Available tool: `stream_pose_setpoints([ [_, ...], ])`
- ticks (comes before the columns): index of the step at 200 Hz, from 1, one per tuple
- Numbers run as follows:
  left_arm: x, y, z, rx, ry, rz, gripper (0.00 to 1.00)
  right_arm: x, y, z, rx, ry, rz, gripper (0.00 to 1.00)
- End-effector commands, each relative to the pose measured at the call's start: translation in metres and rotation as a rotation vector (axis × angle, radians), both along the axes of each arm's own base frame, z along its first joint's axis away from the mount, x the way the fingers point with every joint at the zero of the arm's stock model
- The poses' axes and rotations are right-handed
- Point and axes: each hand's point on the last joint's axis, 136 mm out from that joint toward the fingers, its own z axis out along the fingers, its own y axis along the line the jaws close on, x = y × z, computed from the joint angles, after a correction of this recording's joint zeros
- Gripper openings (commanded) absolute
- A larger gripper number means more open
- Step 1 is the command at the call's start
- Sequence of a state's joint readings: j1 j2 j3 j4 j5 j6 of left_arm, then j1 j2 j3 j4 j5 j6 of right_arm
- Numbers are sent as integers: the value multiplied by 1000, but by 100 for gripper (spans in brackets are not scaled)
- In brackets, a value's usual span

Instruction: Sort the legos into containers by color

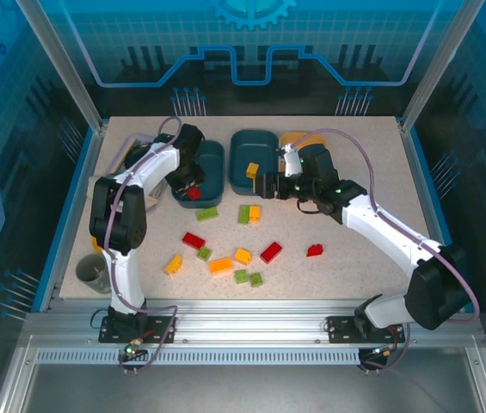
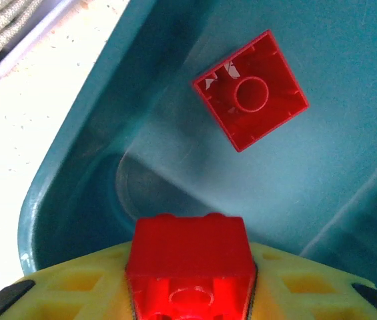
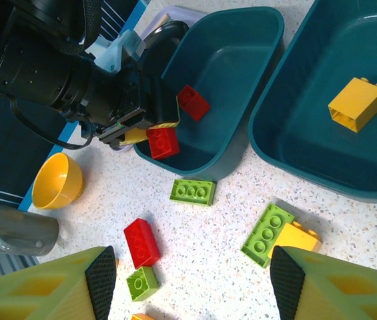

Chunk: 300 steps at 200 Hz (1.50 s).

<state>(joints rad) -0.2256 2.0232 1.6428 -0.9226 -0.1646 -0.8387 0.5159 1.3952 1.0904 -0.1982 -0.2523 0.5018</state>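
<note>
Two small red plastic bricks are at the left dark teal plastic tub [image 1: 218, 155]: one [image 2: 250, 90] lies on its floor, the other [image 2: 188, 257] is pinched between the left gripper's [image 1: 189, 183] yellow fingers [image 2: 68, 290], with its near end cut off in the left wrist view. The middle dark teal tub [image 1: 241, 144] holds a yellow brick [image 1: 252, 170]. The right gripper [image 3: 191, 280] hangs parted and empty over scattered bricks [image 1: 221, 265], and its arm hides most of the orange tub [image 1: 298, 138].

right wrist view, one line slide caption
Left claw holds a red brick over a teal tub containing a second red brick; a yellow brick lies in the neighbouring tub
</note>
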Motion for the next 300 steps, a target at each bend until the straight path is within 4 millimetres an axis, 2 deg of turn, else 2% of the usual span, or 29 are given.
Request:
stream_pose_setpoints([
  [1,-1,1,-8,22,31,27,46,-2,-8,4,6,-4,-22,65],
  [37,0,2,-11,33,39,26,50,1,-8,2,3,9,-19,65],
  [59,3,1,-1,32,12,25,51,1,-7,1,-6,10,-12,65],
  [83,10,-6,27,18,-63,12,58,0,-11,-5,-60,18,-10,65],
  [117,11,-25,88,-18,-209,-33,71,-15,-21,-24,-198,39,10,65],
  [143,-9,-36,125,-48,-301,-113,77,-43,-17,-42,-358,61,102,65],
  [161,-35,-43,137,-74,-342,-189,79,-66,-16,-58,-452,98,154,65],
  [174,-56,-48,139,-102,-354,-248,79,-81,-17,-69,-496,124,172,65],
  [191,-87,-51,131,-126,-339,-314,80,-95,-16,-82,-527,159,180,65],
  [227,-155,-51,96,-191,-276,-395,79,-105,3,-94,-557,210,195,65],
  [241,-175,-51,87,-219,-262,-422,78,-118,9,-101,-592,232,239,64],
  [263,-200,-50,79,-234,-242,-468,78,-157,21,-113,-664,222,391,65],
  [279,-210,-48,76,-240,-230,-487,78,-187,23,-128,-727,239,465,69],
  [300,-218,-45,76,-238,-223,-504,78,-205,21,-146,-762,288,470,75],
])
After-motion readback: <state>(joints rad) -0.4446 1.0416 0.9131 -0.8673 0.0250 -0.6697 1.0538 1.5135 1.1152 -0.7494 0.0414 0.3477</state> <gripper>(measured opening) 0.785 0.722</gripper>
